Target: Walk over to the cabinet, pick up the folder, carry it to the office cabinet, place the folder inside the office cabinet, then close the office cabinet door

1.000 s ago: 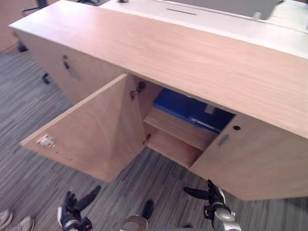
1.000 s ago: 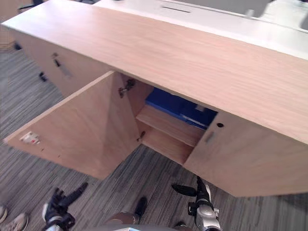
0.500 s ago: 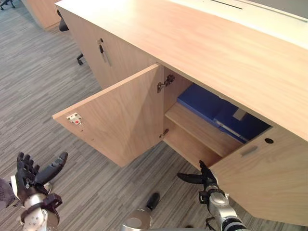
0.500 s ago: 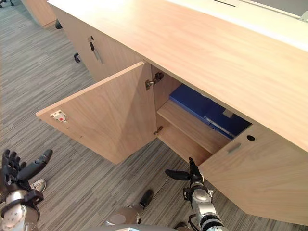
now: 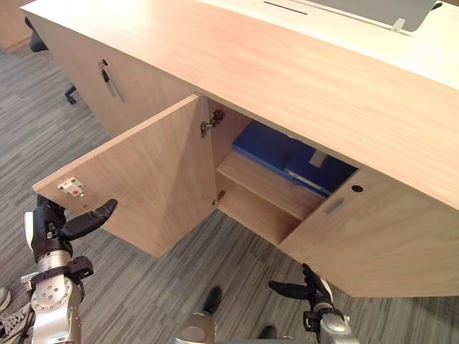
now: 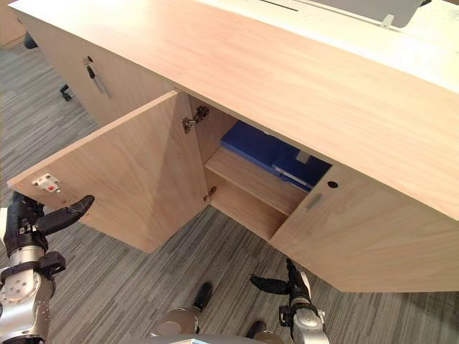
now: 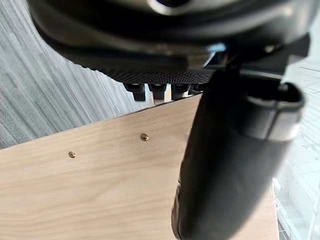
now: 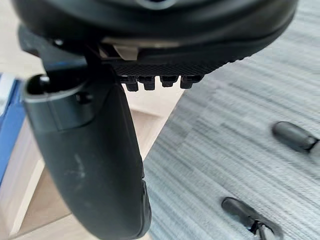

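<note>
the blue folder [image 5: 285, 153] lies flat on the upper shelf [image 5: 267, 188] inside the office cabinet [image 5: 301, 68], at the far right of the open compartment, partly hidden behind the shut right door [image 5: 391, 236]. it rests in the same place as half a second ago. the left door [image 5: 147, 175] stands swung wide over the grey floor [image 5: 43, 136], as it did before, with its small white latch [image 5: 70, 188] near the free corner.

the whole view has shifted since the earlier frame, so the camera has moved. against the door itself, though, the left robot hand [image 5: 51, 228] has changed place: it was low and well apart from the panel, and now it is raised just beside the door's free edge, near left. its fingers are straight and its thumb is spread wide towards the wood. in the left wrist view the door's inner face with two brass screws [image 7: 144, 136] lies just past the fingers; whether they touch it i cannot tell.

the right robot hand [image 5: 313, 290] hangs low in front of the right door, empty, its thumb spread and its fingers relaxed, much as before.
</note>
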`<state>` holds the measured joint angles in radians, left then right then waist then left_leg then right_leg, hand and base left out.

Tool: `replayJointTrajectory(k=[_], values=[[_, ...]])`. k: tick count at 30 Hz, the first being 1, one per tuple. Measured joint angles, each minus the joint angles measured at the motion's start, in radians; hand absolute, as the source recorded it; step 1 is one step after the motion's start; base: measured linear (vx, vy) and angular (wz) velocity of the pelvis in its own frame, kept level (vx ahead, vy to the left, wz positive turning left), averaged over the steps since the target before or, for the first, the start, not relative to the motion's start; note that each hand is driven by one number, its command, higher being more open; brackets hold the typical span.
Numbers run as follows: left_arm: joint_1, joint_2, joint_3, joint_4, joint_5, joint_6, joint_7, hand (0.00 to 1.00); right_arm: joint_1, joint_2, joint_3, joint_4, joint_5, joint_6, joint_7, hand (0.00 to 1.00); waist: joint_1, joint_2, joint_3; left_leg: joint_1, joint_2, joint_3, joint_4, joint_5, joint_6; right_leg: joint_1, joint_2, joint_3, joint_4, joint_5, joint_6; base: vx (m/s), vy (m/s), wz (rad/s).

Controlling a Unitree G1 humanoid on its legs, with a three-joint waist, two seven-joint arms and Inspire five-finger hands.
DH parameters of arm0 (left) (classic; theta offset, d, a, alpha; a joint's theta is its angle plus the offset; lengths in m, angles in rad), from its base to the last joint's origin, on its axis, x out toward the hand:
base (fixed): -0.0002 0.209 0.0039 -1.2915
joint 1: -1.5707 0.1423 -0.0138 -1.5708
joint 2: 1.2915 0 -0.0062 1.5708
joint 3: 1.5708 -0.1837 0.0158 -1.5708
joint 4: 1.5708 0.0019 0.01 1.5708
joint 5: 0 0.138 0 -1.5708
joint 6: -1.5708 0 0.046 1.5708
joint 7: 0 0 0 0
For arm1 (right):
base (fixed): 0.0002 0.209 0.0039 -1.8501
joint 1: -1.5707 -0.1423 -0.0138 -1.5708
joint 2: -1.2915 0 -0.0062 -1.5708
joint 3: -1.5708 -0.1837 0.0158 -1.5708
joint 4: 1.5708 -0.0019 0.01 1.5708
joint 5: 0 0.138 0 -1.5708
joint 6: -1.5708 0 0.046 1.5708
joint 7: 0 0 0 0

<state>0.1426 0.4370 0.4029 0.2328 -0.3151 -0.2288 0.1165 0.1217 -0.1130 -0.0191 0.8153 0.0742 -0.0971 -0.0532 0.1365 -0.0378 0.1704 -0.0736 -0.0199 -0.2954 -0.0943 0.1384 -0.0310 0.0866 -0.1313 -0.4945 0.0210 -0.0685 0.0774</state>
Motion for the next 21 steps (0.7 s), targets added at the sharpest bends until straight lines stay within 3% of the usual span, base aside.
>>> replayJointTrajectory(k=[5,9,14,21], values=[[0.042,-0.029,-0.009,-0.03,-0.001,-0.008,0.005,1.0,0.001,0.013,0.0,0.001,-0.003,0.001,0.01,1.0,0.001,-0.003,-0.002,0.009,0.004,0.025,0.0,0.0,0.0,0.0,0.001,0.022,-0.001,0.009,-0.002,-0.03,-0.004,-0.12],[0.138,-0.145,-0.034,-0.156,-0.001,-0.025,0.01,1.0,-0.003,0.027,-0.001,0.01,-0.006,0.001,0.009,1.0,0.013,-0.006,-0.004,0.011,0.002,0.051,0.0,-0.004,-0.004,-0.006,-0.004,0.044,-0.003,0.021,0.0,-0.07,0.026,-0.16],[0.349,-0.255,-0.166,-0.321,0.0,-0.063,0.001,1.0,-0.014,0.053,-0.015,0.054,-0.033,0.005,0.007,1.0,0.015,-0.005,-0.004,0.006,0.007,0.108,0.0,-0.001,0.0,-0.018,-0.012,0.063,-0.002,0.031,-0.001,-0.06,0.032,-0.06],[0.453,-0.278,-0.289,-0.321,0.0,-0.055,-0.072,1.0,-0.012,0.06,-0.014,0.066,-0.037,0.006,0.007,1.0,0.011,0.001,-0.014,0.006,0.017,0.169,0.0,0.003,0.005,-0.039,-0.008,0.117,-0.001,0.029,0.008,-0.07,0.02,-0.09]])
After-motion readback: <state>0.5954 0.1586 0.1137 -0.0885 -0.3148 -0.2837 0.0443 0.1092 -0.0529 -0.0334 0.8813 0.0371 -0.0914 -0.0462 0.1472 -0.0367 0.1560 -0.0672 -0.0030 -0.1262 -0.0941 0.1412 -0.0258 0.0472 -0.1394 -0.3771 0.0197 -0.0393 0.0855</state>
